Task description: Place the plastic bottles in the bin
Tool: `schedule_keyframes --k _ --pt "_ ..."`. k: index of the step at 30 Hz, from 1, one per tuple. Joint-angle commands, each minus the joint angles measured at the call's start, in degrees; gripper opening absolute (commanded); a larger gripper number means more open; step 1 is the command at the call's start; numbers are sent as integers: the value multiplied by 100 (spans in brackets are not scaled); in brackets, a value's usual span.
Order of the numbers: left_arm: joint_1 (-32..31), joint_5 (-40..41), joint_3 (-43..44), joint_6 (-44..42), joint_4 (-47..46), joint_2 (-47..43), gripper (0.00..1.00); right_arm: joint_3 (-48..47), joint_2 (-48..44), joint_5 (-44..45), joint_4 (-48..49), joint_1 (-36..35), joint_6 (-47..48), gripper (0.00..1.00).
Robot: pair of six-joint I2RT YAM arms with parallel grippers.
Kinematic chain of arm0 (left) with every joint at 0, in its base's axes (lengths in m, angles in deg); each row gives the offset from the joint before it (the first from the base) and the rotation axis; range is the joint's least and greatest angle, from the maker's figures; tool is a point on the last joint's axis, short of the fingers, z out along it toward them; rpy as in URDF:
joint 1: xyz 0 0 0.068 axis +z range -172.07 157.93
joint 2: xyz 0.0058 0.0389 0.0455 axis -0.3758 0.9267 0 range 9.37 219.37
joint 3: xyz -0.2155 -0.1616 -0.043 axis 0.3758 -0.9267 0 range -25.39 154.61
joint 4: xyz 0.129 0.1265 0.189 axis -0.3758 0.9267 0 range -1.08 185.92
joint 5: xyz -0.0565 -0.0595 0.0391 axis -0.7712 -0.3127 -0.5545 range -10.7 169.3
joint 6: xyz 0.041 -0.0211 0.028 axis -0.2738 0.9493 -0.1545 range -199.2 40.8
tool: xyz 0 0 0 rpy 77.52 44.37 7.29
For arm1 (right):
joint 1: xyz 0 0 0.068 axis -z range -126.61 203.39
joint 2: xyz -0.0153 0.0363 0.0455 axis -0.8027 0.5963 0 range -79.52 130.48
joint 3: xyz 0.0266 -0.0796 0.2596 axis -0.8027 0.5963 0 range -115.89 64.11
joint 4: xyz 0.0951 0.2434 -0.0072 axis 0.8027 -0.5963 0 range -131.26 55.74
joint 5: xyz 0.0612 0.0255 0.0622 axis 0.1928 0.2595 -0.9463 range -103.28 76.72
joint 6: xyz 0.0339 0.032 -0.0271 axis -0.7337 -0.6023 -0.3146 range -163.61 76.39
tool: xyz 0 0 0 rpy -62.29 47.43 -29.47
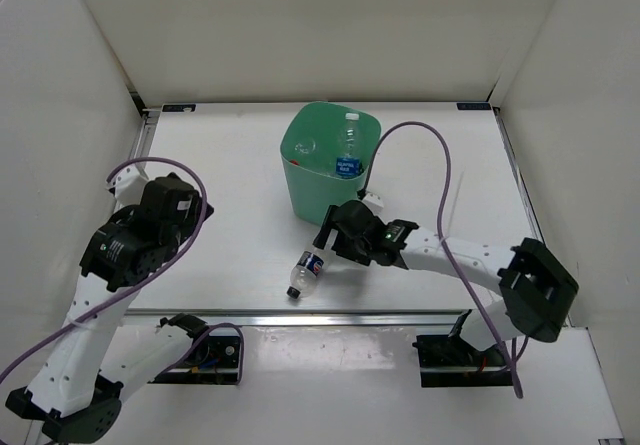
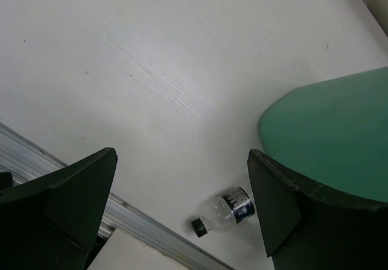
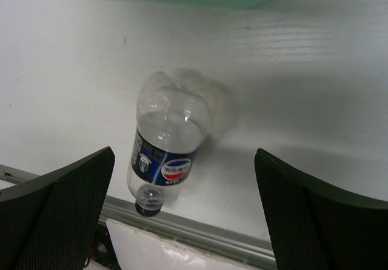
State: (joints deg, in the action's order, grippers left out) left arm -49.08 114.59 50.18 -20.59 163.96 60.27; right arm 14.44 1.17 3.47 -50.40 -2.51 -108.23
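White worktop (image 1: 230,165) carries everything we see here. On the left, the left arm is folded back over the near-left part of it, and its pincer (image 2: 182,179) stands wide, both dark fingers (image 2: 73,191) well apart with nothing between them but bare surface. It hangs above the worktop and touches nothing.

Moving right, we find one plastic bottle (image 1: 305,273) lying on its side near the middle of the near edge, just beside the metal rail (image 1: 380,317) that runs along that edge. It is clear, with a dark blue label and a black cap, and the cap points toward the rail.

Beyond it, toward the far side, stands the mint-green bin (image 1: 310,190), upright. Inside it we make out a second bottle (image 1: 348,160) with a blue label and a pale cap, leaning against the right wall. Something clear lies by the left wall, but we cannot tell what it is.

To the right, the right arm reaches in across the worktop. Its pincer (image 3: 183,161) is spread wide above the lying bottle's base end, both fingers (image 3: 66,197) clear of it, near the foot of the bin.
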Motion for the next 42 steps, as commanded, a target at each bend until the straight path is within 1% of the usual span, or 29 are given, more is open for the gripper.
schedule_keyframes --k 1,12,15,16,18,19,22,23,24,25,26,27,28,29,30,31,33,34,35,37,38,39,42 --pt "29 -179 -157 274 343 -203 100 -263 307 100 532 9 108 100" --pt "29 -181 -271 344 608 -396 100 -377 967 -699 717 62 -604 100" --pt "29 -180 -271 291 660 -396 100 -377 1230 -813 779 -43 -814 97" --pt "29 -180 -271 291 660 -396 100 -377 1343 -866 779 -44 -815 93" --pt "29 -180 -271 230 660 -396 100 -377 1397 -972 779 -44 -912 88" --pt "29 -180 -271 230 660 -396 100 -377 1458 -1024 779 -44 -999 81" --pt "29 -180 -271 177 660 -396 100 -193 1232 -1095 649 -44 -1140 66" --pt "29 -180 -271 177 660 -448 100 -131 1117 -1095 491 -44 -1297 57" --pt "29 -180 -271 177 660 -449 100 -44 977 -1043 289 -44 -1394 53" --pt "29 -180 -271 255 660 -449 100 -43 636 -990 -183 -44 -1509 48" --pt "81 -180 -271 256 660 -501 100 -43 433 -990 -423 -44 -1605 38" --pt "81 -180 -341 256 660 -501 100 -43 -13 -885 -642 -44 -1659 35" --pt "81 -180 -341 326 660 -501 100 -95 -235 -676 -1132 -44 -1659 29" --pt "81 -119 -411 396 660 -554 100 -209 -446 -534 -1398 -44 -1659 27" --pt "81 -119 -516 397 660 -554 100 -558 -823 -359 -1635 -44 -1529 26" --pt "81 -119 -569 458 660 -615 100 -779 -992 -166 -2099 -44 -1475 26" --pt "81 -119 -744 458 573 -616 100 -1253 -1370 448 -2331 -44 -1221 21" --pt "81 -119 -746 458 503 -616 100 -1813 -1432 660 -2384 -44 -811 21" --pt "81 -119 -833 458 450 -616 100 -2131 -1433 871 -2385 -44 -537 21" --pt "81 -119 -894 458 370 -616 100 -2825 -1267 1372 -2542 -44 -53 21" --pt "81 -119 -895 458 318 -616 100 -3534 -1005 1923 -2595 8 506 21" --pt "81 -119 -895 458 318 -616 100 -3854 -837 2154 -2518 61 851 23" --pt "81 -119 -895 458 265 -554 100 -4776 -134 2359 -2043 596 1888 25"
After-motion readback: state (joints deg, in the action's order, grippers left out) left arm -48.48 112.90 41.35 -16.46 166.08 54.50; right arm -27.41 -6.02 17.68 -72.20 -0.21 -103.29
